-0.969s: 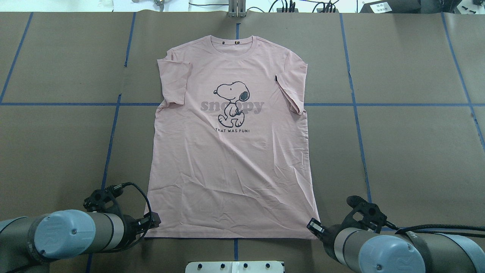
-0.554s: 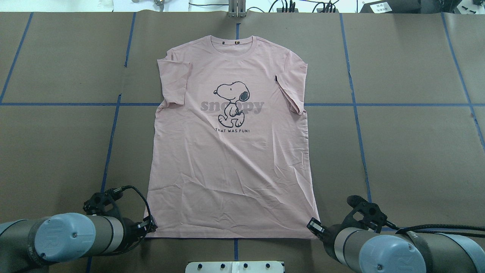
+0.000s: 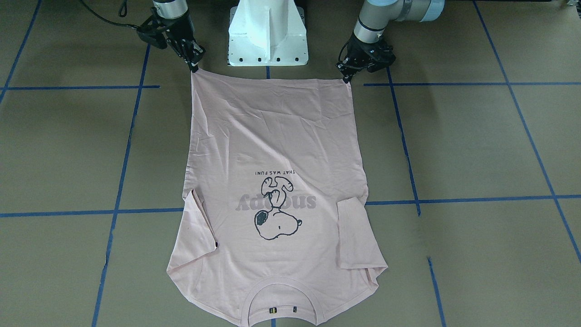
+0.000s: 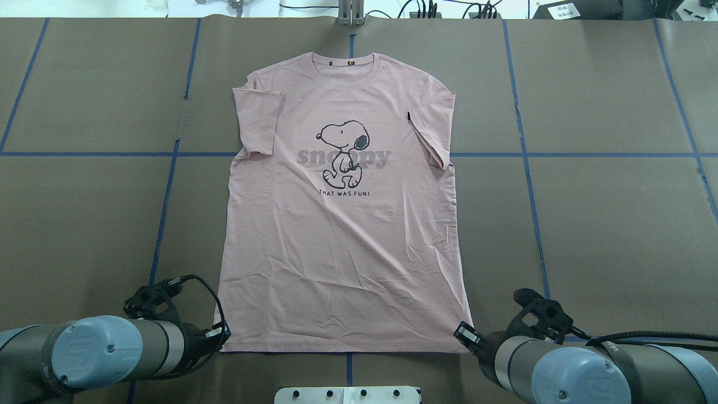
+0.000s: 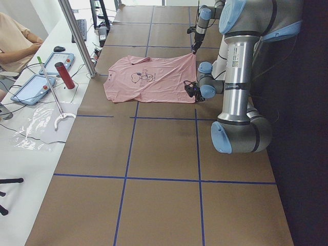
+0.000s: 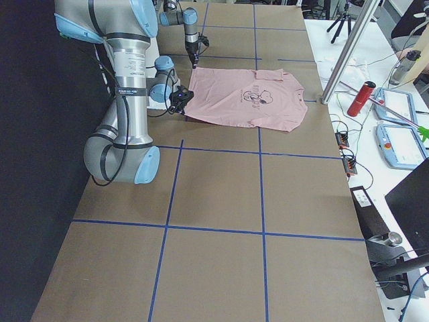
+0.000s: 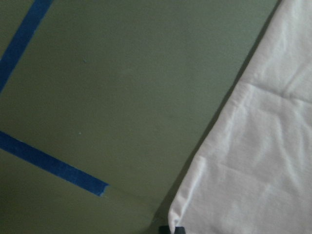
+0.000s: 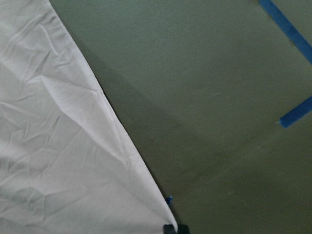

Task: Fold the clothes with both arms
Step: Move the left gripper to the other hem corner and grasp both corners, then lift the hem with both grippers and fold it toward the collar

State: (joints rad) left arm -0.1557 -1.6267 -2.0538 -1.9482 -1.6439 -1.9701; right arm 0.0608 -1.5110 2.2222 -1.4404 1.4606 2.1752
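The pale pink T-shirt (image 4: 342,252) lies flat on the brown table, Snoopy print up, collar at the far side, both sleeves folded inward. My left gripper (image 4: 221,335) is at the hem's left corner, and my right gripper (image 4: 463,335) is at the hem's right corner. Each is shut, pinching its corner. In the front-facing view the left gripper (image 3: 347,77) and right gripper (image 3: 194,67) hold the hem (image 3: 272,78) stretched straight between them. The wrist views show the cloth (image 7: 263,161) (image 8: 58,146) running down to the fingertips at the frame's bottom edge.
The white pedestal base (image 3: 268,32) stands just behind the hem between the arms. Blue tape lines (image 4: 168,185) grid the table. A metal post (image 5: 77,36), a red bottle (image 5: 65,75) and tablets stand at the far operators' side, where a person sits.
My left gripper has moved slightly toward the robot and down at the hem's left corner; that corner has shifted a little inward. The right arm has not moved.
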